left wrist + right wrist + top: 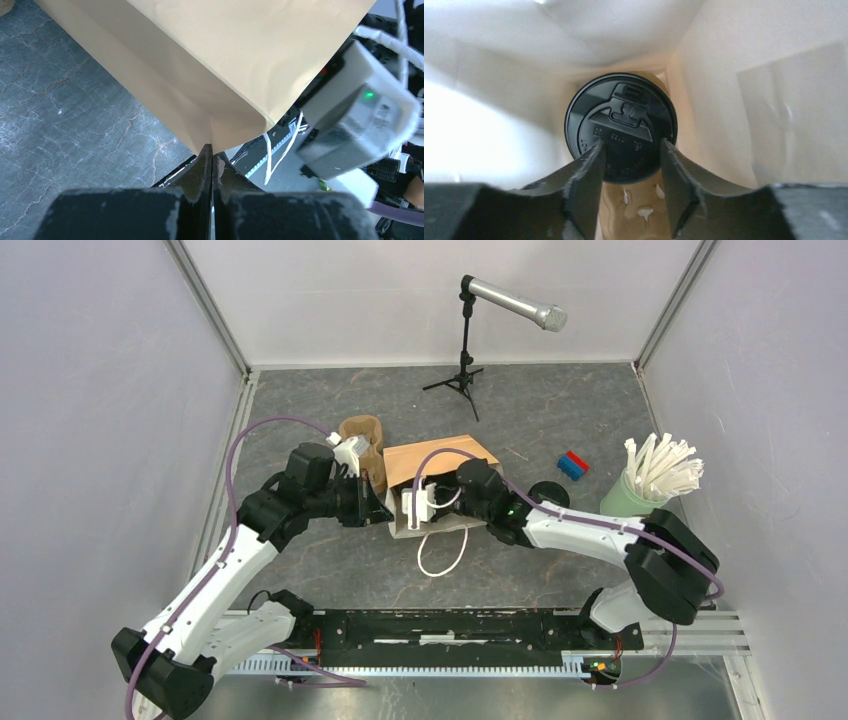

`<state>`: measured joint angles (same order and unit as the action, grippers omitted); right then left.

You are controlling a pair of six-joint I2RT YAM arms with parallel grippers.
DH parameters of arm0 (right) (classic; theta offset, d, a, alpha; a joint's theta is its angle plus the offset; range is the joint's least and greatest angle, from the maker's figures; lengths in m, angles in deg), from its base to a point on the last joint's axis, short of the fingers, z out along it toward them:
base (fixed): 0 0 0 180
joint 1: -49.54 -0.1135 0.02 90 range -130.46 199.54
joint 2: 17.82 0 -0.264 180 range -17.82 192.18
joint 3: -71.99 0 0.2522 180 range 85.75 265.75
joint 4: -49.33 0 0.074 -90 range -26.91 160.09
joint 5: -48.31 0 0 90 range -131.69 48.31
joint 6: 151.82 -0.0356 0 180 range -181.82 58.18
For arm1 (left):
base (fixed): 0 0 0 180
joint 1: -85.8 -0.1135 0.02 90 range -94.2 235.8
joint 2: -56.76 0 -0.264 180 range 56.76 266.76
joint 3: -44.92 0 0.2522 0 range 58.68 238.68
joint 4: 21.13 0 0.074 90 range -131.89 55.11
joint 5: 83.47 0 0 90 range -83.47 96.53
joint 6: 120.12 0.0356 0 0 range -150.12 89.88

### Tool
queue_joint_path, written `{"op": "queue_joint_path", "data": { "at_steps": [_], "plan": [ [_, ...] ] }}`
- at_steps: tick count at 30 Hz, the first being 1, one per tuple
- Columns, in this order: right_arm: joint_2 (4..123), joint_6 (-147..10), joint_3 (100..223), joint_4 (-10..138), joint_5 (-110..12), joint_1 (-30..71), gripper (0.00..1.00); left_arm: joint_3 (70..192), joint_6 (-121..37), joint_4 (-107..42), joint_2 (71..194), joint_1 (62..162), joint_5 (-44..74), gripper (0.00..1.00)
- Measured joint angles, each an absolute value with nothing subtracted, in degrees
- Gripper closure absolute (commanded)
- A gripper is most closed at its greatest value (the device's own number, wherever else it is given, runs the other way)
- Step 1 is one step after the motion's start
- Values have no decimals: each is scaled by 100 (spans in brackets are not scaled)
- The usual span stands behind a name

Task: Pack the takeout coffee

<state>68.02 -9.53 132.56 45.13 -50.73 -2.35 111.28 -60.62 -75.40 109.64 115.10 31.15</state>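
A brown paper bag [440, 455] lies on its side, mouth toward the arms, its white handles [440, 560] trailing on the table. My left gripper [385, 510] is shut on the bag's corner edge [212, 150], and the bag's tan side [210, 65] fills the left wrist view. My right gripper [425, 505] reaches into the bag's mouth. Inside, a takeout coffee shows its round black lid [621, 115], facing the right wrist camera. My right gripper [630, 145] is open, its fingers apart in front of the lid's lower half. The cup's body is hidden.
A brown moulded carrier [365, 435] stands behind the left gripper. A black round object [547, 492] sits behind the right forearm. Farther right are blue and red blocks [573, 465] and a green cup of straws [640, 490]. A microphone stand [465, 340] is at the back.
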Motion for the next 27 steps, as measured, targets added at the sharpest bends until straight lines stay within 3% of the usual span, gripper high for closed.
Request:
{"op": "queue_joint_path", "data": {
  "at_steps": [23,27],
  "plan": [
    [4419,-2367,14019,8251,-5617,-207,31,11482,-6062,-7684,11193,11189,3438,98],
    [4111,-3049,14272,8670,-5427,-207,23,11596,-6060,-7684,11316,11184,3563,98]
  ]
}}
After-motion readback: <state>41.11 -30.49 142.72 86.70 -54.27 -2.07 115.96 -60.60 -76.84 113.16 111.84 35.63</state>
